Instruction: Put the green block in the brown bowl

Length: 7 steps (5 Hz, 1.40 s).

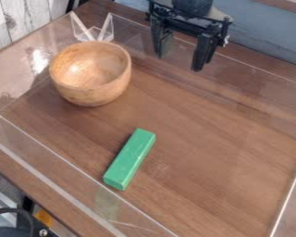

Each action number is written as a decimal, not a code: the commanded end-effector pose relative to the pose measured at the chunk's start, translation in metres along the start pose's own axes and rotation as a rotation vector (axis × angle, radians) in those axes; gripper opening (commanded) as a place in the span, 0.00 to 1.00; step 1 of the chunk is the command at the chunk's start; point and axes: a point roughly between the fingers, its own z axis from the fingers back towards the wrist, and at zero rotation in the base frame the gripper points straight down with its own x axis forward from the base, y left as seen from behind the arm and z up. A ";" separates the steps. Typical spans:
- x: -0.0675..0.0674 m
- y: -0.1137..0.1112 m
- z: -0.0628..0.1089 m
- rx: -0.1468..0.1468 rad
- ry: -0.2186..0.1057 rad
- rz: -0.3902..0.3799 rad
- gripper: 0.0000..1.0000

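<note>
Spread wide and empty, the gripper [184, 54] hangs pointing down beyond the brown bowl [90, 73], off to its right. Well apart from the bowl, nearer the camera, the green block [130, 158] lies flat on the wooden table [225, 130].

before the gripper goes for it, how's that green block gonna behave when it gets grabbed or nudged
The green block looks stiff, a plain straight bar, so it probably won't flex. Lying flat on the wooden table, it should slide or pivot rather than roll. Its smooth faces might slip if pinched off-centre; gripping across the narrow width seems safest.
</note>
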 end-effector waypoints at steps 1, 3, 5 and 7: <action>-0.018 -0.001 -0.009 0.000 0.020 -0.041 1.00; -0.060 0.003 -0.006 -0.012 0.011 -0.068 1.00; -0.078 0.000 -0.022 0.003 -0.015 -0.058 1.00; -0.082 -0.003 -0.060 0.038 -0.032 -0.026 1.00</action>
